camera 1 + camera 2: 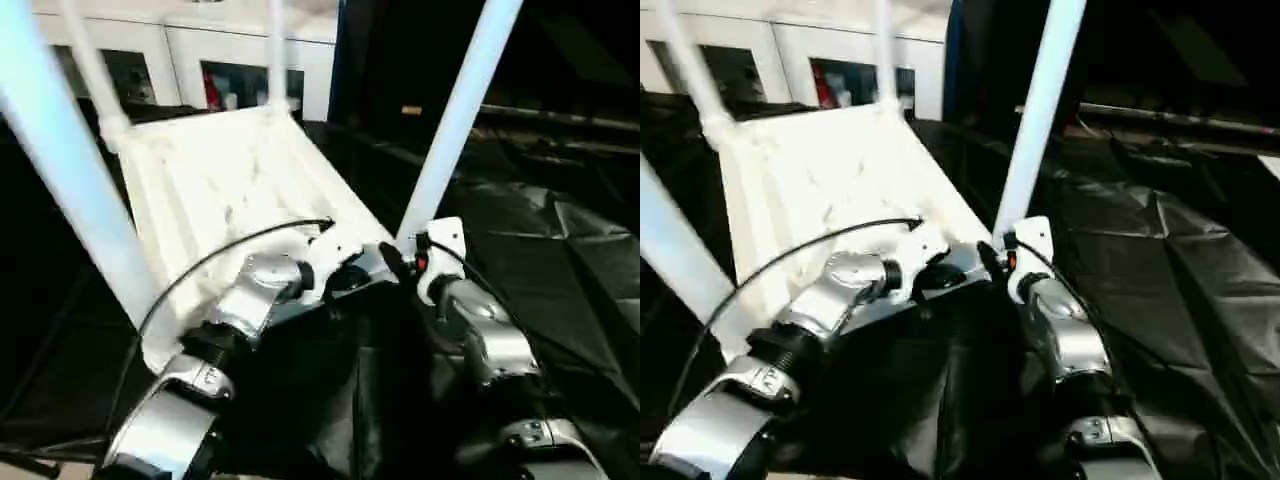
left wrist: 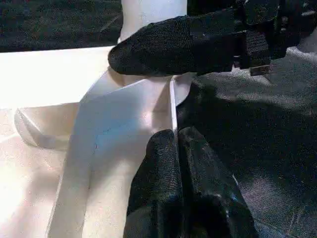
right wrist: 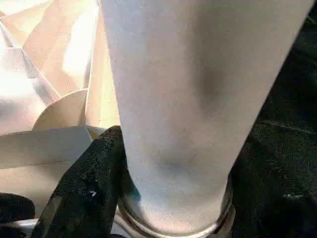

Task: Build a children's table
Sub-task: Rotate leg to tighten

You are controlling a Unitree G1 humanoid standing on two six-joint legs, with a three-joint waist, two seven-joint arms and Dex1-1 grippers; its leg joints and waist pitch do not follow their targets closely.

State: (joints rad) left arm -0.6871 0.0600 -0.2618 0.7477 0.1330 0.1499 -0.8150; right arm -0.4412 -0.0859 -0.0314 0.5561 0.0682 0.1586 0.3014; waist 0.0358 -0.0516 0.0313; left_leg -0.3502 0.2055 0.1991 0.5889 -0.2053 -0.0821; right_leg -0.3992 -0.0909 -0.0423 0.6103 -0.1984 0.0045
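The table top [image 1: 235, 190] lies upside down in the left half of the head views, its ribbed underside up, running from the lower left toward the upper middle of the frame. It rests on black sheeting [image 1: 560, 260] that covers the surface around it. Four white legs stand up from its corners: one broad and close at the left edge [image 1: 70, 180], two thin ones at the far corners near the top of the frame [image 1: 95, 70] [image 1: 276, 50], and one [image 1: 455, 120] rising from the near right corner toward the upper right.

The right gripper [image 1: 400, 262] sits at the foot of that near right leg, about at the middle of the frame. Its fingers stand partly apart with the leg's base between them; in the right wrist view one black finger [image 3: 84, 188] lies against the side of the tube [image 3: 183, 99], just above the collared end in its socket. The other finger is hidden behind the leg, so a firm grip cannot be confirmed.

The left gripper [image 1: 335, 275] is just beside it, at the near edge of the top. In the left wrist view its two fingers [image 2: 163, 183] are pressed together, their tips against the thin white rim [image 2: 172, 109] of the top by the corner socket. The right gripper's finger [image 2: 168, 47] crosses the upper part of that view, against the leg's base.
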